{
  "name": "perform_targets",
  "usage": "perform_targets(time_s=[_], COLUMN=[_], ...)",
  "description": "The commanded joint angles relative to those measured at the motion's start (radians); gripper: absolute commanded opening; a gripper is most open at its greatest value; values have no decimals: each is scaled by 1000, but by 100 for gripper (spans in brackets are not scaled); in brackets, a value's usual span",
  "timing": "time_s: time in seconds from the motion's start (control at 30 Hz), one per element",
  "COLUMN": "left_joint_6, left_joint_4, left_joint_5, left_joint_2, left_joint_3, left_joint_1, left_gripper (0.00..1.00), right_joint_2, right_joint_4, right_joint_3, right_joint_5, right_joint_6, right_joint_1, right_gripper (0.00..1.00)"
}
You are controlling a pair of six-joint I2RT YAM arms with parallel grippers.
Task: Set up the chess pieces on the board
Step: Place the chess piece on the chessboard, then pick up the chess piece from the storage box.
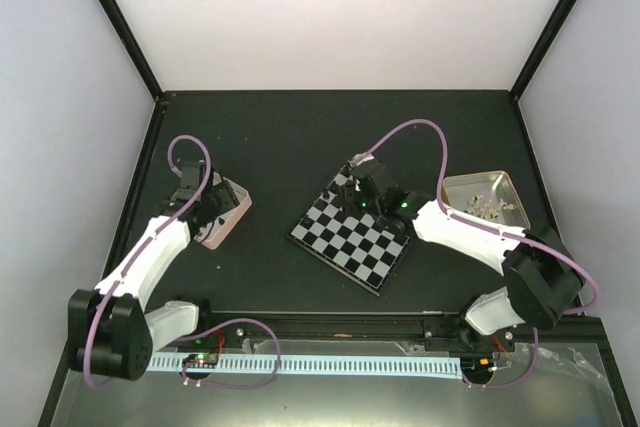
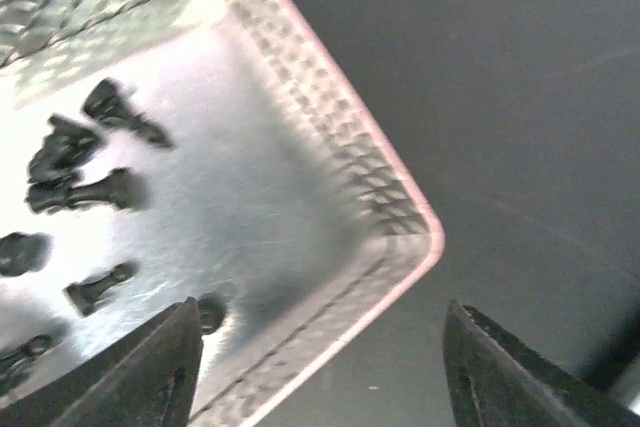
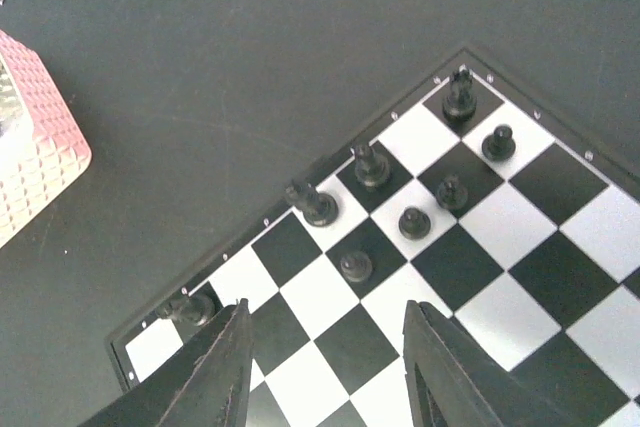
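The chessboard [image 1: 350, 242] lies tilted at the table's middle. My right gripper [image 1: 362, 193] hovers open and empty over its far left corner. In the right wrist view my right gripper [image 3: 325, 372] is above the board [image 3: 500, 317], where several black chess pieces [image 3: 371, 165] stand near the corner. My left gripper [image 1: 205, 209] is open and empty over the left tin [image 1: 232, 215]. In the left wrist view my left gripper [image 2: 320, 377] straddles the tin's corner rim [image 2: 405, 209]. Several black pieces [image 2: 80, 192] lie inside the tin.
A second tin [image 1: 500, 183] with pale pieces [image 1: 488, 205] stands at the right of the board. The left tin's corner shows in the right wrist view [image 3: 35, 157]. Dark table [image 1: 300, 137] lies behind the board.
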Motion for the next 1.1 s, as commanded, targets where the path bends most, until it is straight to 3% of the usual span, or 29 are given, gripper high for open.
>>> perform_targets(time_s=[0.0,0.17,0.33,0.47,0.7,1.07], left_joint_6=[-35,-83,-172,-184,-130,-92], left_joint_4=[-66,-57,2,21,11,23], left_joint_5=[33,165,158,114,66,24], left_joint_2=[106,259,334,356,417,566], left_joint_3=[79,117,107,123,194,279], left_joint_1=[108,238,307,320,323,323], left_gripper=[63,50,50,49,38,33], right_joint_2=[-32,-53,-70,-88,-97,-106], right_joint_4=[-20,-3,2,2,1,-13], right_joint_3=[-42,-83,-112,-128,-135,-138], right_joint_5=[-41,-74,-76,-67,-59,-53], right_joint_6=[44,54,45,38,33,37], right_joint_1=[2,1,3,2,3,3], right_gripper=[42,40,39,39,38,37])
